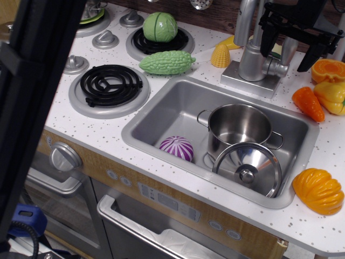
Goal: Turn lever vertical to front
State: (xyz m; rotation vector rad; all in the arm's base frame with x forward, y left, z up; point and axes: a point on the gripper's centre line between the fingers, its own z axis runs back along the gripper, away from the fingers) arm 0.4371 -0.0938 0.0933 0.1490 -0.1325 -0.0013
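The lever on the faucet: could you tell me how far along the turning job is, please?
Done: the gripper has reached the faucet and sits right over the lever. In hand: its black fingers straddle the lever, which stands roughly upright beside the faucet body; whether they actually grip it cannot be told. Left: the turn to the front itself, since the lever does not yet point forward over the sink.

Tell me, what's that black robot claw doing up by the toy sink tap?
The robot's black gripper is at the silver faucet behind the sink, its fingers either side of the lever, which it is meant to turn. Whether it is squeezing the lever is unclear. In the sink sit a pot, its lid and a purple onion.
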